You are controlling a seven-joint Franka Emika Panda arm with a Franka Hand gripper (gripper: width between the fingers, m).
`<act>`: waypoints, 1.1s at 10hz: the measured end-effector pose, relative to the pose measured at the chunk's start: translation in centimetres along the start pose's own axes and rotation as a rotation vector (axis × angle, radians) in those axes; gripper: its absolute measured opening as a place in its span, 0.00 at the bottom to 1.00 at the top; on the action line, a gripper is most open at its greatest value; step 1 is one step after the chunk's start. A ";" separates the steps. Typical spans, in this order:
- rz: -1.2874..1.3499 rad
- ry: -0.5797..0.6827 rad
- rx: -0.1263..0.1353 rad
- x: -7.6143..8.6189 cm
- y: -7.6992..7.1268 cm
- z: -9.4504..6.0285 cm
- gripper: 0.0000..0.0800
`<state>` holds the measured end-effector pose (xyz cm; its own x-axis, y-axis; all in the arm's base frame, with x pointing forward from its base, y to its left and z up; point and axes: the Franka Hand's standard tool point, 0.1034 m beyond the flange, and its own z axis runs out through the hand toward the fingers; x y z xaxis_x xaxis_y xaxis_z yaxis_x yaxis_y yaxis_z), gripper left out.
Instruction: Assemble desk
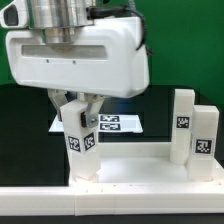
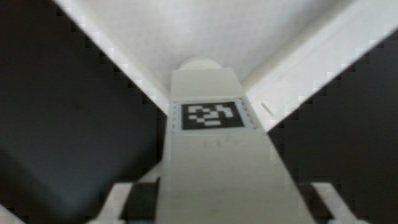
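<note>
Green backdrop and a black table top filled the exterior view when you looked at it, with a white border rail (image 1: pixel 40 198) running along the near edge. Your gripper (image 1: pixel 80 125) hung low over the work, its two fingers (image 1: pixel 68 112) closed on the upper part of a white leg (image 1: pixel 82 150) that leaned at a tilt, its lower end at the left corner of the white frame. Two more legs (image 1: pixel 195 135) stood side by side toward the exterior view's right, touching or nearly touching each other, well apart from the held one. Behind, flat on the black table, lay the marker board (image 1: pixel 115 123), partly hidden by the gripper.

From the wrist you saw the same leg (image 2: pixel 217 140) lengthwise, running away from you between the fingers, its square tag (image 2: pixel 214 114) facing the camera — the fingers themselves showed only as blurred edges low in the frame. White surfaces beyond it looked like the tabletop's rim (image 2: pixel 302 50), though the focus was too soft for you to be sure which corner it was.

You would judge the step to be fitting this leg into a corner socket. Whether it was already seated could not be told. Your next move called for bringing the leg upright and square to the socket — a tilt could jam it.
</note>
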<state>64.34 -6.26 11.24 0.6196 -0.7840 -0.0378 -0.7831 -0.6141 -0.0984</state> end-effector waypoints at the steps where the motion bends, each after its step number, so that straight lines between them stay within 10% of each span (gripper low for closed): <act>1: 0.183 0.019 0.018 -0.2 0.2 0.0 0.36; 3: 0.395 0.021 0.056 -0.3 0.6 0.0 0.37; 7: 0.423 0.014 0.029 -0.7 0.7 0.1 0.38; 9: 0.065 -0.039 -0.043 -1.2 -0.2 -0.6 0.76; 11: -0.253 -0.034 -0.035 -1.4 0.3 -0.4 0.80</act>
<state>63.20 -5.36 11.62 0.7971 -0.6018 -0.0501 -0.6039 -0.7936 -0.0742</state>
